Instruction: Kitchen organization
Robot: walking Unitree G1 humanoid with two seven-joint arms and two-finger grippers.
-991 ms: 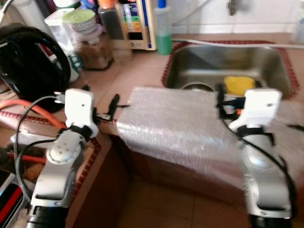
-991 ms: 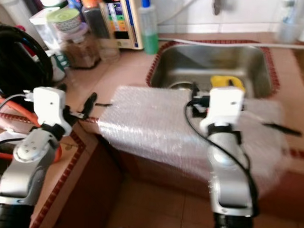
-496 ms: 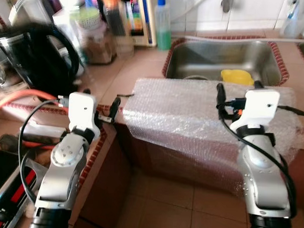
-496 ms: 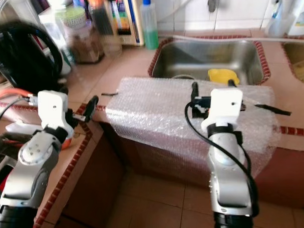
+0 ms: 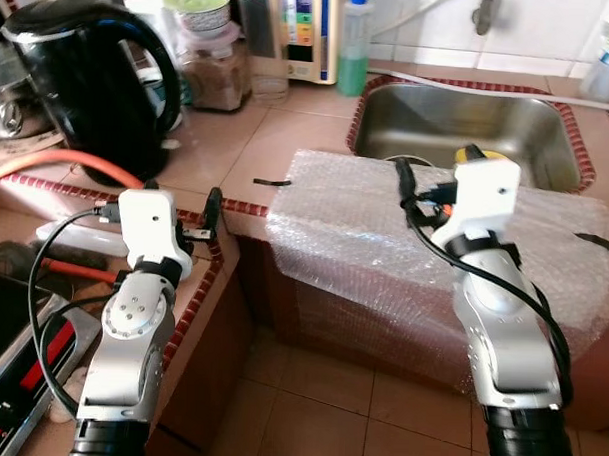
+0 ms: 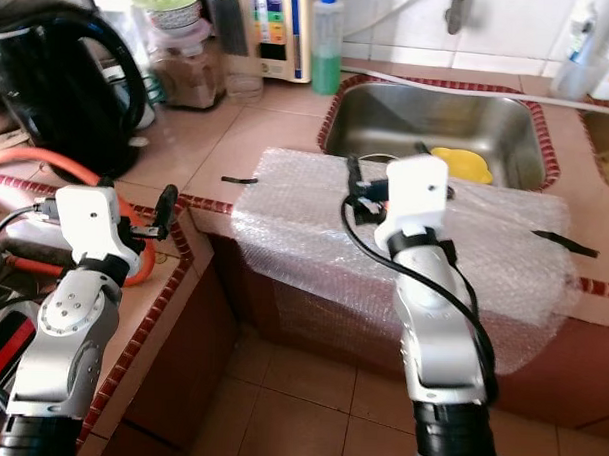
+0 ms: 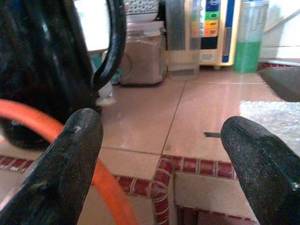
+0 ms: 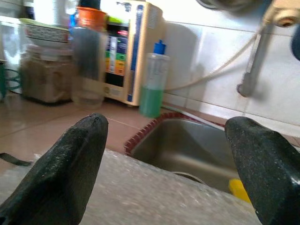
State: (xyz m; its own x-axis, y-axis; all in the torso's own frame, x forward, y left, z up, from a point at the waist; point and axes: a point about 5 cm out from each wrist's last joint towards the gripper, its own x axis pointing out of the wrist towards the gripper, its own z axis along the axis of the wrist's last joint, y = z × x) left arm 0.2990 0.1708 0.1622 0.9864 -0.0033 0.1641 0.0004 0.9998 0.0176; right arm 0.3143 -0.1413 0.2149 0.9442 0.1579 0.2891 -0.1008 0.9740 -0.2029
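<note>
Two grippers, both up and both holding nothing. Going left to right: far left on the counter sits the black kettle [image 5: 90, 75], with an orange hose [image 5: 57, 161] curling along its near side. The left gripper [image 7: 161, 161] hovers just over the red-tiled counter edge [image 7: 187, 166] near that hose, fingers spread wide, nothing between them. Further back there's a brown jar [image 5: 215, 75], a clear bottle [image 6: 231, 35] and a green soap bottle [image 5: 355, 50] lined up by the wall.

Middle of the scene is a sheet of bubble wrap [image 5: 364, 240] draped over the counter and hanging down the front, just near of the sink [image 5: 468, 124]. The right gripper [image 8: 171, 159] floats above the wrap's far edge, fingers also spread apart and not touching it as far as I can tell. A yellow thing [image 6: 462, 163] sits in the sink behind it; can't tell what it is.

What changed: compared with a second ago the whole view has swung so the kettle and left counter are way more in frame, and it's sharper now. That's the camera moving, not the stuff. The arms have moved left relative to the counter. So my guess is it's still lining up, no actual tidying started, and no target picked that I can see.
</note>
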